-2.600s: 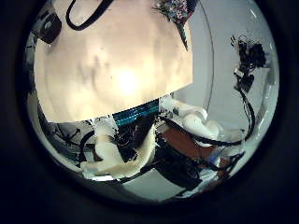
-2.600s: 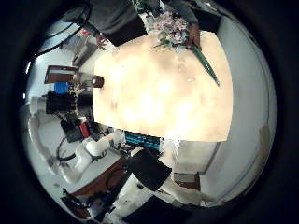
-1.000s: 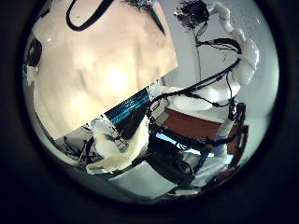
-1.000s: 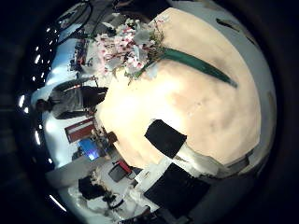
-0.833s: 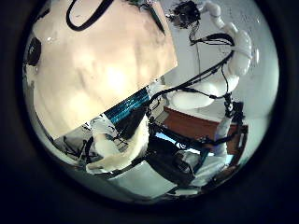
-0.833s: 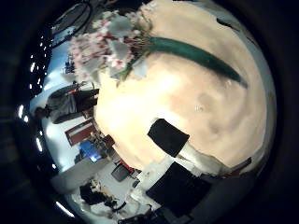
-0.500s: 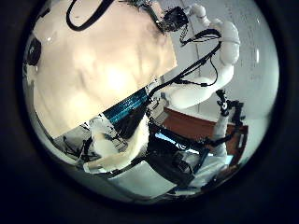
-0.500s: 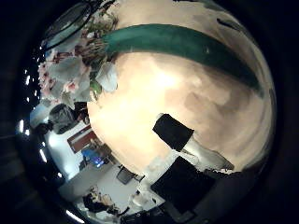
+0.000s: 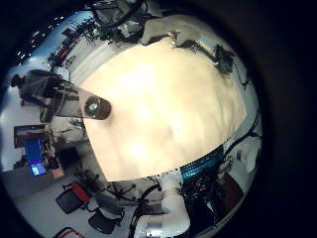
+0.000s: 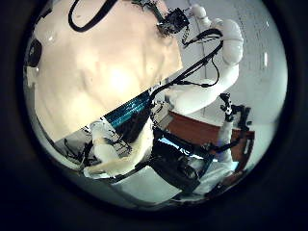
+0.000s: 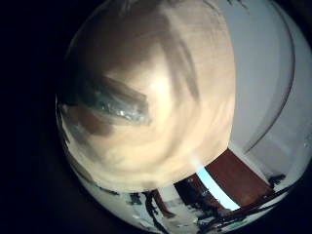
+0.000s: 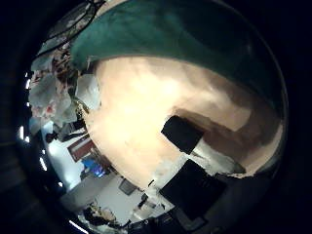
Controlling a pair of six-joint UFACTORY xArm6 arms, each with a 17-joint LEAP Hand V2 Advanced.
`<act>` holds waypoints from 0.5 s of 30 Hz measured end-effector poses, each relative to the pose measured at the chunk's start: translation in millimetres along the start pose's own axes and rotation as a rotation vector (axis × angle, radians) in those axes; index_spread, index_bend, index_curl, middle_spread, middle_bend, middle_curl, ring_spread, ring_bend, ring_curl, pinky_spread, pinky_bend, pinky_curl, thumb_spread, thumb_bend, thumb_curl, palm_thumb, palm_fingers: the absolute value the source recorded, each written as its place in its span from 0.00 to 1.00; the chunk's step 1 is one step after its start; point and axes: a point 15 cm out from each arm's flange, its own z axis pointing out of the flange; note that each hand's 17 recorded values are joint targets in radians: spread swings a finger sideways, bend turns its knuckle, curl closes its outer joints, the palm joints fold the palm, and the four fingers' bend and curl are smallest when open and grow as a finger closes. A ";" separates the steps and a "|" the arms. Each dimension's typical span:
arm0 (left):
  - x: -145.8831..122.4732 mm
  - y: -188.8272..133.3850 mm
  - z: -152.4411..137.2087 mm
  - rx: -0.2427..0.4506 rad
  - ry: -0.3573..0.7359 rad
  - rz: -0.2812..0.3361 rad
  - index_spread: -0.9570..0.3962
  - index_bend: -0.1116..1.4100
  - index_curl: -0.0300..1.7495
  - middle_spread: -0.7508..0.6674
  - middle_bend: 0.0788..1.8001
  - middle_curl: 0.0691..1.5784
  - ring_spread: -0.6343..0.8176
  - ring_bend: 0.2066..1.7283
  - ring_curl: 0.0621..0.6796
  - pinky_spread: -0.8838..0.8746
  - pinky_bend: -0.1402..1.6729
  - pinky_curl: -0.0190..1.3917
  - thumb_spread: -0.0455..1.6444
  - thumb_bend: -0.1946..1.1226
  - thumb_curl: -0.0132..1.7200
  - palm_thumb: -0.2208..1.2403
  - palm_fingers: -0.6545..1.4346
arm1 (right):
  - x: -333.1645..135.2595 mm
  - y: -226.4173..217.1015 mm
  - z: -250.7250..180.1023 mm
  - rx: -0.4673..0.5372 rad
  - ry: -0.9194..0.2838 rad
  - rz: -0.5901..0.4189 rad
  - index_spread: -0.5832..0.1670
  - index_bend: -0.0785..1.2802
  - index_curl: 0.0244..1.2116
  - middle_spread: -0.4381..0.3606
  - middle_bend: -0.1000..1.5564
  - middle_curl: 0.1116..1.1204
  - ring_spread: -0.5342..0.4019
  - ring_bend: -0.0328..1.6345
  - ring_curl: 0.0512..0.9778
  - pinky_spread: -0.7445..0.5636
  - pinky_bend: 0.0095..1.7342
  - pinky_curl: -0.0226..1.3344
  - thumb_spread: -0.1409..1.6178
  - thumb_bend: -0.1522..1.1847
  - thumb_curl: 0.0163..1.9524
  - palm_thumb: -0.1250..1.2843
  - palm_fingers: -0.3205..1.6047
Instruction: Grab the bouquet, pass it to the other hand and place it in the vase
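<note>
In the left little-finger view, your vase stood at the table edge, left of centre; the right hand was upper right, grip unreadable. The right thumb view put the bouquet across the top, flowers at left. The left hand's fingers could not be judged.

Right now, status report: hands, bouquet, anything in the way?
Right hand low over bouquet, stem close under palm, grip unseen. Left hand empty, above table. Vase standing at table edge, nothing between.
</note>
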 end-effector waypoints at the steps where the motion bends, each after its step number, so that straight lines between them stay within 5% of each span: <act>1: -0.1 0.2 0.2 -0.001 0.000 0.000 0.71 0.19 0.22 0.72 0.07 0.17 0.79 0.17 0.21 0.84 0.28 0.11 0.66 0.13 0.18 0.34 0.40 | -0.5 0.1 -0.1 0.000 0.000 -0.001 0.59 0.20 0.29 0.65 0.30 0.29 0.59 0.47 0.19 0.78 0.26 0.14 0.68 0.10 0.19 0.47 0.38; 9: 0.8 -0.7 -1.2 0.003 0.002 0.002 0.71 0.19 0.22 0.72 0.06 0.17 0.79 0.17 0.21 0.84 0.28 0.11 0.66 0.13 0.18 0.34 0.40 | -3.0 0.3 0.5 0.001 0.004 -0.015 0.51 0.23 0.31 0.55 0.35 0.31 0.48 0.54 0.21 0.70 0.24 0.11 0.66 0.10 0.20 0.52 0.54; 13: 1.2 -1.6 -3.1 0.009 0.001 0.006 0.71 0.19 0.22 0.72 0.07 0.17 0.79 0.17 0.21 0.84 0.28 0.11 0.66 0.13 0.18 0.34 0.40 | -2.4 1.1 -1.4 0.004 0.026 -0.029 0.42 0.32 0.35 0.45 0.42 0.36 0.38 0.58 0.24 0.53 0.31 0.11 0.65 0.11 0.21 0.58 0.80; 15: 0.8 -0.8 -4.5 0.010 -0.001 0.005 0.71 0.19 0.22 0.72 0.07 0.17 0.79 0.17 0.21 0.84 0.28 0.11 0.66 0.13 0.18 0.34 0.40 | -2.2 3.5 -4.4 0.005 0.048 -0.043 0.39 0.36 0.39 0.41 0.45 0.39 0.35 0.60 0.28 0.44 0.37 0.13 0.64 0.10 0.22 0.60 0.81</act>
